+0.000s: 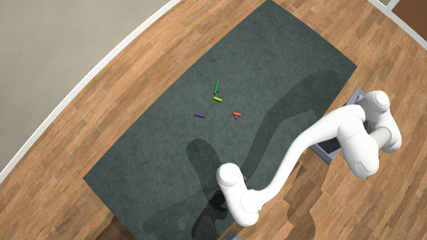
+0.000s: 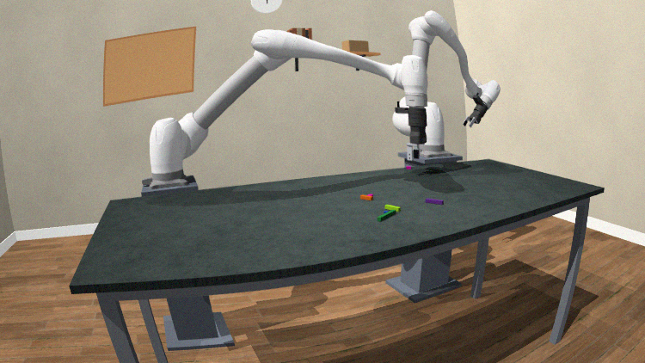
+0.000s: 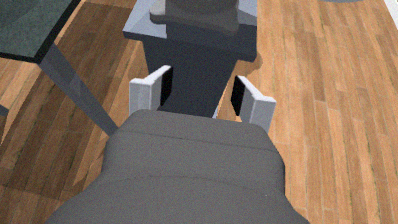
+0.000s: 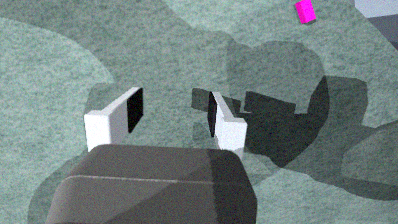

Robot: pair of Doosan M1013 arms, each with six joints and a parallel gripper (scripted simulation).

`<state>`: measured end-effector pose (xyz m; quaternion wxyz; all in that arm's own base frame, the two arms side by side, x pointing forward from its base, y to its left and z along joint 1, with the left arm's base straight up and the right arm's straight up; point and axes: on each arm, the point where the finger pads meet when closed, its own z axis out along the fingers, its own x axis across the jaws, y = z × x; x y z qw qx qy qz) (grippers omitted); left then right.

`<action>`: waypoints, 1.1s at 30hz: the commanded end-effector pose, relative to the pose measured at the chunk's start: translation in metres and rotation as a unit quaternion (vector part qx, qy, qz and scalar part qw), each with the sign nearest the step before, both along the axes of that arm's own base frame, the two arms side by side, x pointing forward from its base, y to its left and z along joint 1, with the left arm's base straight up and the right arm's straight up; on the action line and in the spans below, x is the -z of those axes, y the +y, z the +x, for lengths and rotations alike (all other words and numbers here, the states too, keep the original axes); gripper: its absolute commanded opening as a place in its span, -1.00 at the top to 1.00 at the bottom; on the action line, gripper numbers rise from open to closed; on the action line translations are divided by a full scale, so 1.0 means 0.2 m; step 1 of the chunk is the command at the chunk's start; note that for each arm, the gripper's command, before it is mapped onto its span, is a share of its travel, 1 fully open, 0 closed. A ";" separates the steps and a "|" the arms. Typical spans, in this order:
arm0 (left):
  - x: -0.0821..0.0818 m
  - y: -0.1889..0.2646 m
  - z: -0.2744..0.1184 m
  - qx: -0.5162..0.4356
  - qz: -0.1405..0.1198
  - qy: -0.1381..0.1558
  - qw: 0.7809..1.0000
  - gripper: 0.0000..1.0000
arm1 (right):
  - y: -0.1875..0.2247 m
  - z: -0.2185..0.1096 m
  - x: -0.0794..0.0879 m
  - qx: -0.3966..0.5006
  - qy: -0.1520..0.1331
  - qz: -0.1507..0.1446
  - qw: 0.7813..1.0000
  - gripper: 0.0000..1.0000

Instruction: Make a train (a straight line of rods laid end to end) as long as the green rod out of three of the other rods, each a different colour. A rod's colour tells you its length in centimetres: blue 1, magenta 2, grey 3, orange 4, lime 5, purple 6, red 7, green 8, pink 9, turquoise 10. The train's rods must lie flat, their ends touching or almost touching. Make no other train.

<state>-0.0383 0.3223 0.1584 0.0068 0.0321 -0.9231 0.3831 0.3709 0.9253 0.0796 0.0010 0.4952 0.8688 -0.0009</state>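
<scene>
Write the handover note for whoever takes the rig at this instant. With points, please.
Left end effector (image 2: 469,121) (image 3: 202,95): open, off the table.
Right end effector (image 2: 412,153) (image 4: 177,112): open, empty, above the table.
Rods: blue rod (image 1: 217,90) (image 2: 385,212) beside green rod (image 1: 216,87) (image 2: 386,215); lime rod (image 1: 217,99) (image 2: 392,207) near them; one magenta rod (image 1: 235,116) (image 2: 370,195) against orange rod (image 1: 237,114) (image 2: 365,197); lone magenta rod (image 2: 408,167) (image 4: 305,11); purple rod (image 1: 199,115) (image 2: 434,201) apart.
Done: no train yet.
Left: lay blue, lime and one magenta end to end, flat (1+5+2=8).
</scene>
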 end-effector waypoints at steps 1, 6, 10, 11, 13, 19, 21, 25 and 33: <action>0.00 0.00 0.00 0.000 0.000 0.000 1.000 -1.00 | 0.04 -0.21 -0.01 -0.065 0.000 0.002 0.998 -1.00; 0.00 0.00 0.00 0.000 0.000 0.000 1.000 -1.00 | 0.07 -0.41 -0.01 -0.130 0.000 0.002 0.991 -1.00; 0.00 0.00 0.00 0.000 0.000 0.000 1.000 -1.00 | 0.07 -0.41 -0.01 -0.131 0.000 0.002 0.991 -1.00; 0.00 0.00 0.00 0.000 0.000 0.000 1.000 -1.00 | 0.07 -0.41 -0.01 -0.131 0.000 0.002 0.991 -1.00; 0.00 0.00 0.00 0.000 0.000 0.000 1.000 -1.00 | 0.07 -0.41 -0.01 -0.131 0.000 0.002 0.991 -1.00; 0.00 0.00 0.00 0.000 0.000 0.000 1.000 -1.00 | 0.07 -0.41 -0.01 -0.131 0.000 0.002 0.991 -1.00; 0.00 0.00 0.00 0.000 0.000 0.000 1.000 -1.00 | 0.07 -0.41 -0.01 -0.131 0.000 0.002 0.991 -1.00; 0.00 0.00 0.00 0.000 0.000 0.000 1.000 -1.00 | 0.07 -0.41 -0.01 -0.131 0.000 0.002 0.991 -1.00; 0.00 0.00 0.00 0.000 0.000 0.000 1.000 -1.00 | 0.07 -0.41 -0.01 -0.131 0.000 0.002 0.991 -1.00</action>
